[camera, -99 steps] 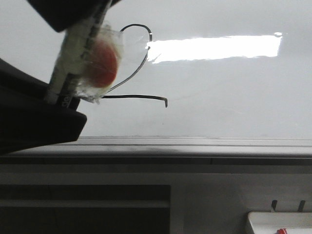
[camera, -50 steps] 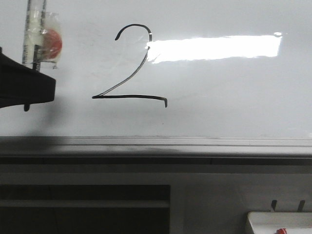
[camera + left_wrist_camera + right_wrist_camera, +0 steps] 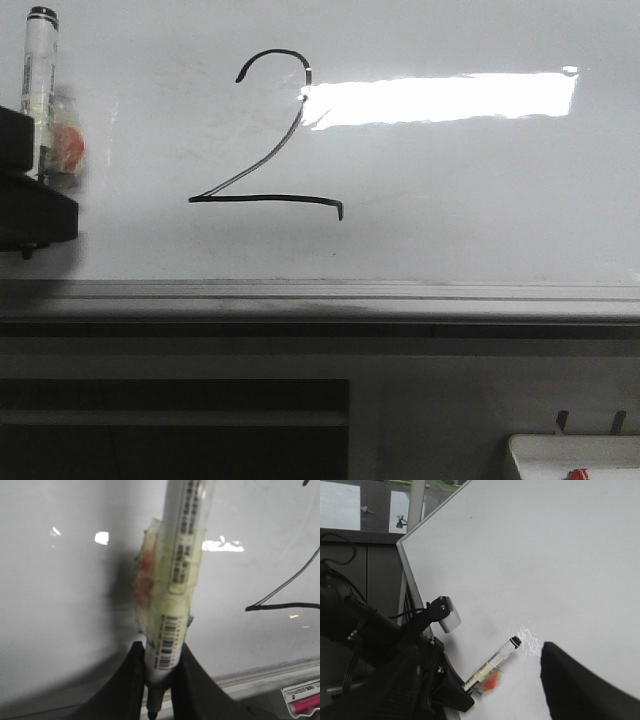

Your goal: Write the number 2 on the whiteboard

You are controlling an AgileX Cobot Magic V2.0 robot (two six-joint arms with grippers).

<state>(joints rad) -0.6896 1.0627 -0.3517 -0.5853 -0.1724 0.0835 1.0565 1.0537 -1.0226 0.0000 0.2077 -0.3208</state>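
Observation:
The number 2 (image 3: 268,135) is drawn in thin black line on the whiteboard (image 3: 460,200), left of the bright reflection. My left gripper (image 3: 30,195) is at the far left edge of the front view, left of the digit and apart from it. It is shut on a white marker (image 3: 39,70) with a taped red-orange piece, which stands upright. In the left wrist view the fingers (image 3: 127,680) clamp the marker (image 3: 180,570), and part of the digit (image 3: 285,605) shows. One dark finger (image 3: 580,685) of my right gripper stands wide to the side, nothing in it.
A grey metal rail (image 3: 320,295) runs under the board. A small white tray (image 3: 540,455) with a red item sits at the bottom right. A pink item (image 3: 305,702) lies below the rail. The left arm (image 3: 380,670) shows in the right wrist view.
My left gripper with the marker has moved left, off the digit, to the edge of the front view. The whole 2 now shows uncovered.

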